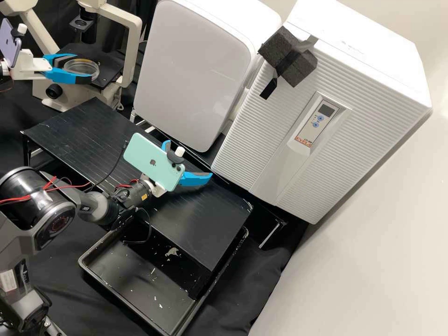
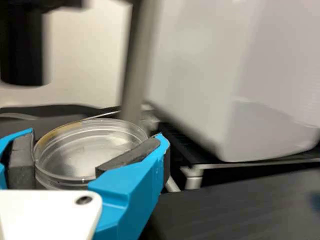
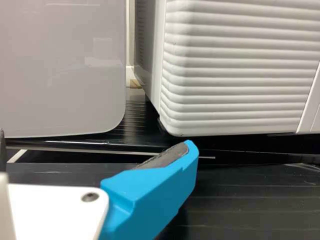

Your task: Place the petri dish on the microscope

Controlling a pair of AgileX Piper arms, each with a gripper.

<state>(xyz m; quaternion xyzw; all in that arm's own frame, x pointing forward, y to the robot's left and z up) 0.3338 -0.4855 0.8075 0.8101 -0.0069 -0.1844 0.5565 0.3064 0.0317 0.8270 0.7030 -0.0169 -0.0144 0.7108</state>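
The petri dish (image 2: 87, 150) is gripped at its sides between the grey pads (image 2: 130, 156) of the left gripper (image 1: 84, 67), whose blue jaws are parted by the dish's width. The dish is round, shallow and see-through, with fine ring lines around its wall, pale reflections across it and an amber-brown tint along part of its rim. It is carried level or nearly so, seated toward the tips, and part of its wall is covered by one blue finger in the high view. It is seen over the black stage (image 1: 108, 65) of the cream microscope (image 1: 136, 46); whether the stage is touched cannot be told.

The right gripper (image 1: 188, 159) is spread wide, with nothing held, above the black slatted rack (image 1: 88, 128). A mint-green phone (image 1: 151, 161) is mounted on it, and a lilac phone (image 1: 10, 44) on the left one.

Below the rack, a black tray (image 1: 100, 280) is scattered with white flecks. Behind the rack, a smooth-fronted white unit (image 1: 196, 70) and a ribbed white cabinet (image 1: 252, 135) are placed side by side, a dark foam block (image 1: 291, 58) being fixed to the latter.
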